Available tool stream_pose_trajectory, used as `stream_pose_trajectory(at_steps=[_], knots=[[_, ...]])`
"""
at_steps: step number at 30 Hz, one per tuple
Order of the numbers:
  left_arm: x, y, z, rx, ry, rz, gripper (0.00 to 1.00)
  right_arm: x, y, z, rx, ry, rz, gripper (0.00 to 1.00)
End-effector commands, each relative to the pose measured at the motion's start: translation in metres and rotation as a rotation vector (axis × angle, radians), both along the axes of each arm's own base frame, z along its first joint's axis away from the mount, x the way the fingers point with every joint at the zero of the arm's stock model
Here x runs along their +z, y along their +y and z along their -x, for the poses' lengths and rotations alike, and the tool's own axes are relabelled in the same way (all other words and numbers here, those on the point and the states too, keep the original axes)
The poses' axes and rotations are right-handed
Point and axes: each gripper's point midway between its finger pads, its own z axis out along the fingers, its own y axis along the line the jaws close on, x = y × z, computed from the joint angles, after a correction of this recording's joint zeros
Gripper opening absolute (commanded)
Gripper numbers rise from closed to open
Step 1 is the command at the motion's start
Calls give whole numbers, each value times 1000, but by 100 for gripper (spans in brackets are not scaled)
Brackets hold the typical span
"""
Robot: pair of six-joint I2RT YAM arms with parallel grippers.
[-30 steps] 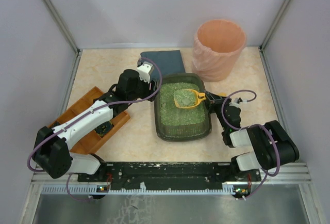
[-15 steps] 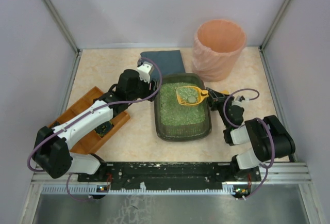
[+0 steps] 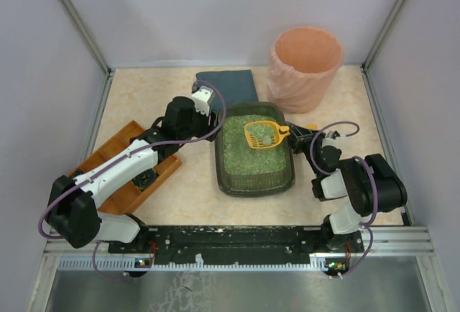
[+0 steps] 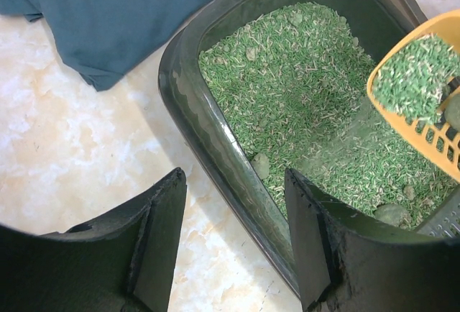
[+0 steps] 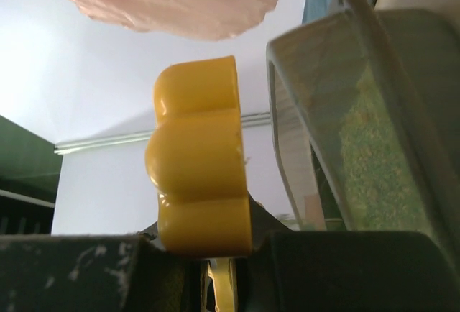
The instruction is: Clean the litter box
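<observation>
your right gripper [image 3: 297, 138] pinches the loaded yellow scoop [image 3: 263, 134]; tilt it and clumps spill short of the peach bin [image 3: 305, 67]. left gripper [image 4: 234, 234] gapes wide.

open lane between litter box [image 3: 253, 191] and wooden tray [image 3: 131, 198]; bin [image 3: 305, 75], cloth [image 3: 226, 84] block far side
</observation>
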Motion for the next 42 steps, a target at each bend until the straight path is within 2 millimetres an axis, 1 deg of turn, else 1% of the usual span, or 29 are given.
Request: stream_pose_trajectory(at_steps=[1, 2, 3, 4, 6, 7, 9, 10, 11, 14, 15, 18, 19, 20, 21, 22, 23, 25, 26, 27, 30, 31, 34, 35, 37, 38, 39, 41, 42], knots=[[3, -1, 2, -3, -8, 7, 63, 43, 4, 4, 19, -184, 17, 0], [4, -1, 1, -3, -16, 14, 63, 44, 16, 5, 56, -182, 41, 0], [5, -3, 1, -9, -22, 20, 63, 44, 20, 4, 66, -176, 64, 0], [5, -3, 1, -11, -19, 19, 63, 42, 11, 2, 33, -176, 87, 0], [2, -2, 2, -7, -2, 3, 62, 35, -21, 2, -79, -157, 102, 0], [2, 0, 2, -1, -1, 1, 62, 40, -24, 3, -96, -169, 102, 0], [4, 0, 2, 1, -17, 11, 62, 57, -1, 4, -14, -235, 168, 0], [6, -2, 2, -5, -23, 20, 63, 57, 9, 3, 17, -226, 206, 0], [6, -3, 2, -10, -22, 23, 63, 53, 9, 2, 18, -206, 235, 0], [2, -3, 2, -9, 2, 3, 62, 44, -29, 2, -116, -158, 220, 0], [2, -2, 2, -6, 4, 2, 62, 45, -30, 3, -123, -160, 223, 0], [4, -3, 2, -10, -16, 21, 62, 58, 5, 5, 9, -211, 279, 0], [6, -4, 2, -14, -20, 24, 63, 59, 7, 6, 14, -221, 276, 0], [6, -4, 1, -15, -15, 21, 62, 54, -3, 7, -14, -212, 262, 0], [3, -4, 2, -13, -3, 11, 62, 49, -22, 4, -76, -187, 239, 0], [2, -2, 2, -8, 2, 5, 62, 47, -30, 6, -112, -176, 212, 0], [3, -2, 3, -5, 1, 7, 62, 51, -28, 7, -102, -193, 204, 0], [4, -2, 3, -6, -15, 19, 62, 66, 1, 7, -4, -252, 253, 0], [5, -3, 2, -10, -18, 23, 62, 65, 11, 7, 31, -248, 277, 0], [5, -4, 2, -13, -16, 22, 62, 66, 9, 6, 22, -257, 287, 0], [1, -3, 3, -9, 4, 3, 62, 54, -27, 5, -103, -201, 236, 0], [2, -2, 3, -8, 2, 5, 62, 57, -26, 6, -103, -208, 226, 0], [4, -4, 2, -13, -15, 21, 62, 70, 7, 7, 21, -268, 283, 0], [4, -5, 2, -17, -14, 23, 62, 70, 3, 7, 7, -270, 280, 0], [2, -4, 2, -16, 2, 9, 62, 57, -24, 7, -80, -213, 227, 0], [0, -4, 3, -15, 8, 4, 62, 55, -32, 8, -115, -204, 212, 0], [0, -3, 3, -14, 7, 5, 62, 58, -28, 9, -101, -217, 220, 0], [2, -4, 3, -16, -7, 16, 62, 67, 2, 11, -2, -257, 267, 0], [3, -5, 2, -20, -9, 21, 62, 69, 6, 10, 15, -263, 279, 0]])
